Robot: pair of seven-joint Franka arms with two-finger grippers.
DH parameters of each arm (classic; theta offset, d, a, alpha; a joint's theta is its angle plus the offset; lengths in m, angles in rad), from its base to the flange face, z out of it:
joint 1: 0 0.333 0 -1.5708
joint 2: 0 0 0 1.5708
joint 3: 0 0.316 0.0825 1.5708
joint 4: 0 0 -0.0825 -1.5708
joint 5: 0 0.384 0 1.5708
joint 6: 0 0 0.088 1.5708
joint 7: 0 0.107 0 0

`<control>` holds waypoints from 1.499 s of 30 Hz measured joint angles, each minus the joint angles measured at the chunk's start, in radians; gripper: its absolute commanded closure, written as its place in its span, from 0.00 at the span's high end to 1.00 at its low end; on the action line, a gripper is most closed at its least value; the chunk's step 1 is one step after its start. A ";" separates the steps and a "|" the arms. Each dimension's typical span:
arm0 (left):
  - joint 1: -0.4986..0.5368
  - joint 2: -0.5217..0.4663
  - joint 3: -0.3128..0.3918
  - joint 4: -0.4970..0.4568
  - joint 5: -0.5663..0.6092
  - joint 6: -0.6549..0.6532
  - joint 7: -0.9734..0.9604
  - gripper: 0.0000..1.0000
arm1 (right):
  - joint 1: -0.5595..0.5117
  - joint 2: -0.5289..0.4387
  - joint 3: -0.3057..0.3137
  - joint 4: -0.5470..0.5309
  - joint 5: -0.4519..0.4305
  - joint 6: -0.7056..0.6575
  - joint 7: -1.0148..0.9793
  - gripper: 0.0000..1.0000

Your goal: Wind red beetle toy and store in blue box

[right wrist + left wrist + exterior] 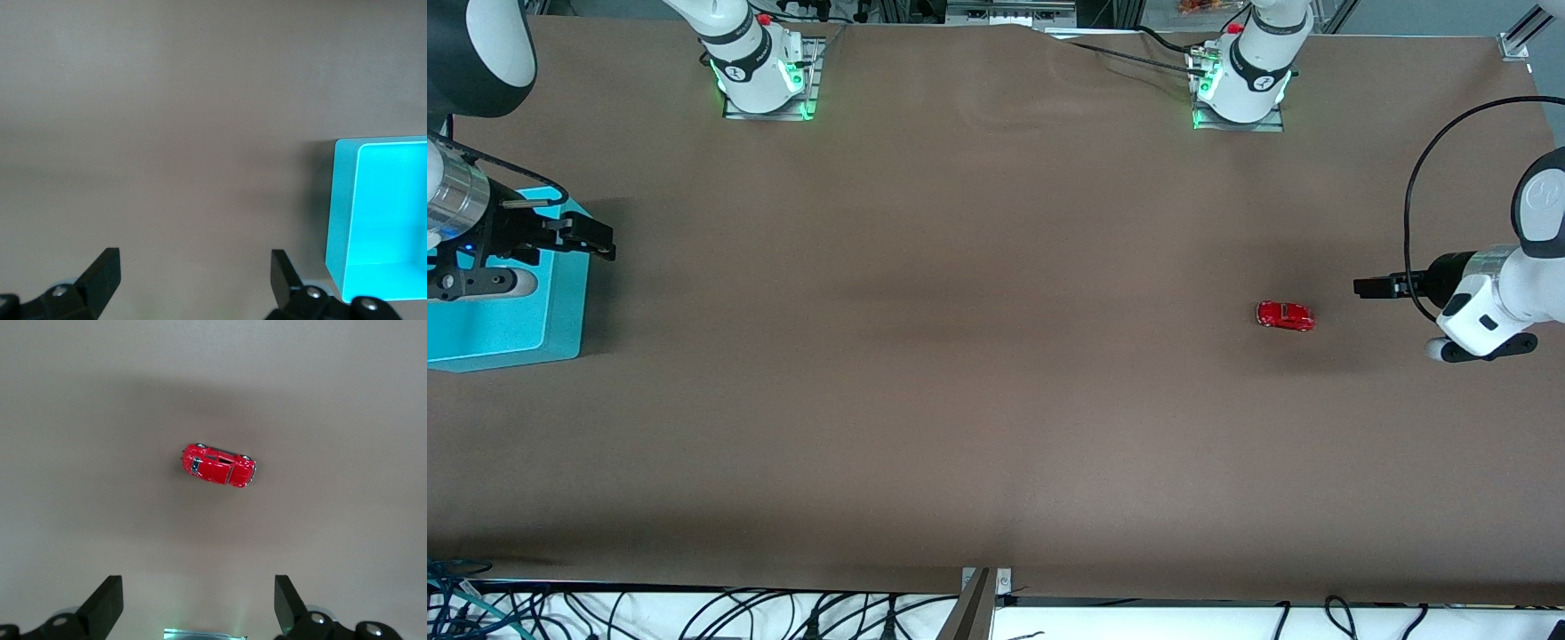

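Observation:
The red beetle toy [1286, 316] stands on its wheels on the brown table, toward the left arm's end. My left gripper [1369, 286] hovers just beside it, toward that end of the table, open and empty. In the left wrist view the toy [219, 465] lies ahead of the open left gripper [199, 607], apart from both fingers. The blue box [516, 333] sits at the right arm's end of the table. My right gripper [591, 240] hangs over the box's edge, open and empty. The right wrist view shows the box's wall [341, 207] beside the open right gripper [193, 280].
Both arm bases [760, 76] [1240, 89] stand along the table's edge farthest from the front camera. A black cable [1414, 196] loops above the left arm's wrist. Loose cables [694, 613] hang below the table's front edge. Bare brown cover spans the stretch between toy and box.

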 measured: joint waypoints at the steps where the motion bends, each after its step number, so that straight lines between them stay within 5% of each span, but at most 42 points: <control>1: 0.000 0.001 0.000 -0.006 0.000 0.003 -0.028 1.00 | 0.000 0.000 0.000 0.000 0.000 0.000 0.000 1.00; 17: 0.011 0.035 0.002 -0.171 -0.005 0.222 -0.674 1.00 | 0.001 0.000 0.001 0.000 0.000 0.000 0.000 1.00; 25: 0.045 0.049 0.003 -0.323 -0.018 0.477 -0.895 1.00 | 0.002 0.001 0.001 0.001 0.000 0.000 0.000 1.00; 31: 0.049 0.053 0.002 -0.415 -0.018 0.646 -1.021 1.00 | 0.002 0.001 0.001 0.001 0.000 0.000 0.000 1.00; 45: 0.049 0.053 0.000 -0.508 -0.018 0.802 -1.170 1.00 | 0.002 0.001 0.001 0.001 0.000 0.000 0.000 1.00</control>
